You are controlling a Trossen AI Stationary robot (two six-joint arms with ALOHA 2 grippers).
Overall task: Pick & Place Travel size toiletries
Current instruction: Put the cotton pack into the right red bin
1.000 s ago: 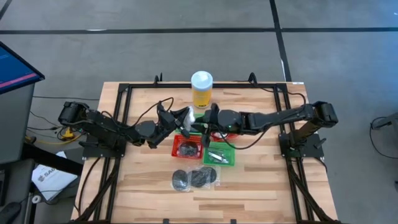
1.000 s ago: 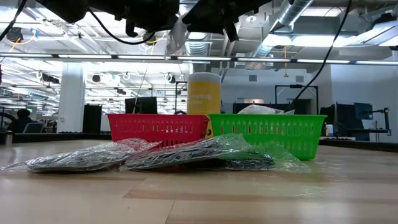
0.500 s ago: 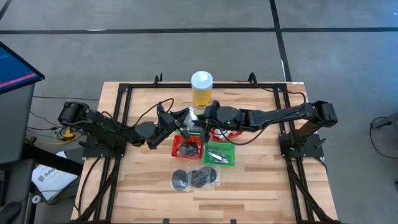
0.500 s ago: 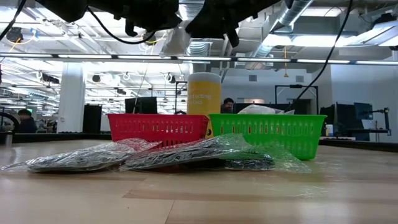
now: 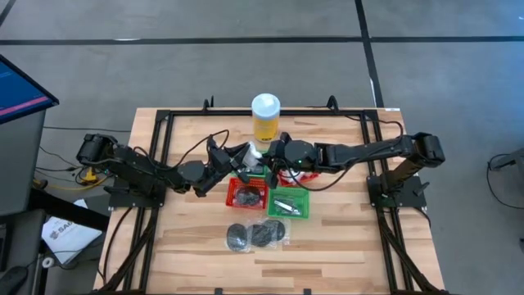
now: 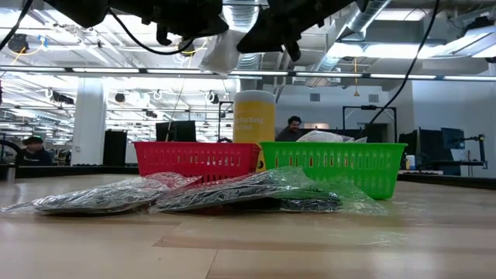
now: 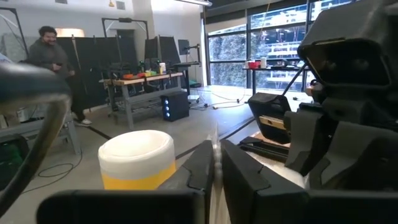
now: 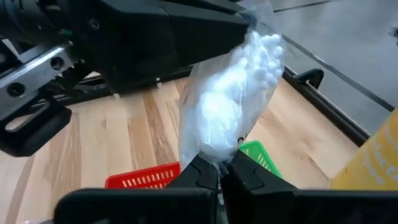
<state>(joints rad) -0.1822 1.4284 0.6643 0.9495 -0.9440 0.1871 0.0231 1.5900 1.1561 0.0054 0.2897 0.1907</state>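
A clear crinkly packet of white balls (image 8: pixel 233 93) hangs in the air between my two grippers, over the far edge of the red basket (image 5: pixel 247 195) and just in front of the yellow bottle (image 5: pixel 265 119). My left gripper (image 5: pixel 244 157) reaches in from the table's left and is shut on the packet (image 5: pixel 253 154). My right gripper (image 5: pixel 264 161) comes from the right and is shut on the packet too. The green basket (image 5: pixel 288 202) holds a packet. Three black discs in clear wrap (image 5: pixel 258 235) lie flat on the table in front of the baskets. My left gripper pinches the packet's thin flat end (image 7: pixel 216 140) between its two fingers (image 8: pixel 186 31), coming about level from the table's left. The packet is lifted clear of the table and the baskets. My right gripper pinches the packet's other, gathered end (image 8: pixel 214 155) between its two fingertips, slanting down from the table's right. The filled part bulges between the two holds, clear of everything below.
The tall yellow bottle with a white cap (image 7: pixel 137 162) stands close behind both grippers. A black frame (image 5: pixel 164 119) runs around the tabletop. Bare wood (image 5: pixel 344 254) lies at the near right. People stand in the room beyond (image 6: pixel 293 128).
My right gripper has moved a little down and toward the table's far side, up to the packet that my left gripper holds, and has shut on the packet's free end. My left arm and the packet have stayed in place.
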